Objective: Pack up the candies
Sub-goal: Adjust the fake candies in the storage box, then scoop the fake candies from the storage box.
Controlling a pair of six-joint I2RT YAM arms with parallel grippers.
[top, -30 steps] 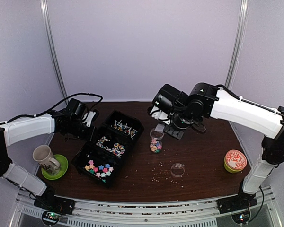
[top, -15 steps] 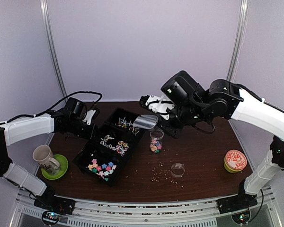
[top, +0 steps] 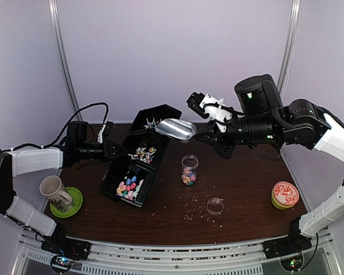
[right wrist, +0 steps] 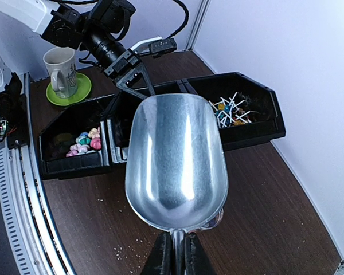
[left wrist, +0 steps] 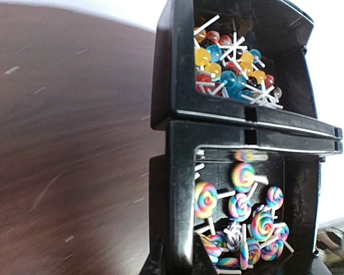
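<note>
Above the dark brown table (top: 246, 189) hangs a black bin (top: 163, 112), long axis running near-left to far-right, far end tipped up. Its three compartments hold the candies (top: 130, 186). On its wall the left gripper (top: 117, 150) is pinched tight; the right gripper (right wrist: 175, 255) clamps an empty scoop (right wrist: 176, 157), bowl pointing binward.

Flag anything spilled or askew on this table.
Pale crumbs lie scattered on the table around the clear lid. The black three-bin tray held above the table looks tipped, its far end raised, with the left gripper shut on its wall.
</note>
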